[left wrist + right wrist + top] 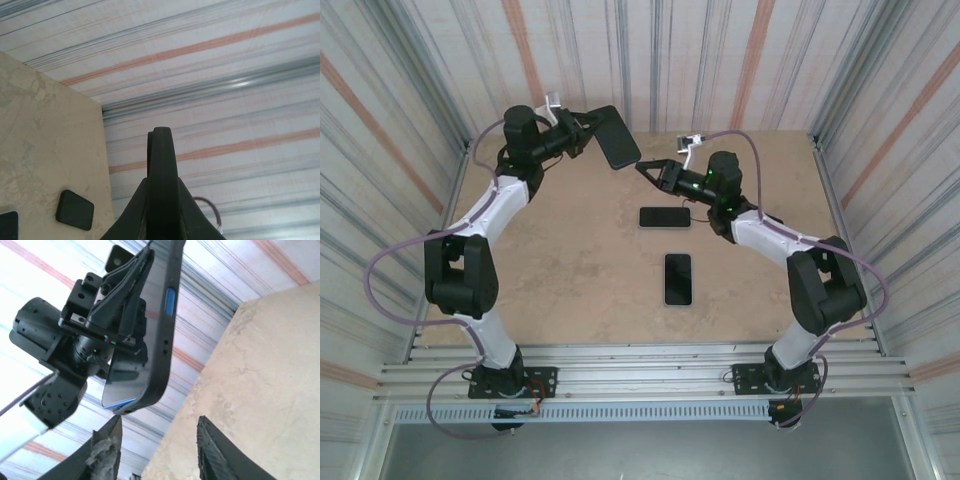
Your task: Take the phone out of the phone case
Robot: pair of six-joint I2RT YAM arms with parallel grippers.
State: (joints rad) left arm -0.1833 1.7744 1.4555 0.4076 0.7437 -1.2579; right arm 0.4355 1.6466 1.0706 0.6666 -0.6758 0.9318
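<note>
1. Top external view: the cased phone (617, 137) is held in the air over the far middle part of the desk (560, 250), clear of the surface.
2. Long axis: it runs on a diagonal, from the left hand (582, 130) at the far-left end toward the near right. One broad dark face is turned up toward the camera. The free near-right corner points at the right hand (646, 171).
3. Left hand: pressed together on the far-left short end of the cased phone. In the left wrist view the device shows as a thin dark edge standing upright between the fingers.
4. Right hand: spread and pinching nothing. In the right wrist view its two fingers (107, 452) sit just below the rounded lower corner of the cased phone, near it but apart from it.
5. Right wrist view: the cased phone is seen edge-on, with its long axis near upright and leaning slightly. A blue side button (170, 300) sits on the edge facing the camera. A blue strip (120, 403) shows at the lower corner against the dark rim.
6. Edges: striped walls (720, 60) enclose the desk at the back and on both sides. The back edge lies close behind both hands.
7. Items on the desk: a crosswise black slab (664, 216) lies flat just near of the right hand. A lengthwise black slab (678, 278) lies nearer the bases, apart from the first.
8. Open room: bare desk extends left of both slabs as far as the left arm, and forward to the near rail (640, 352).
</note>
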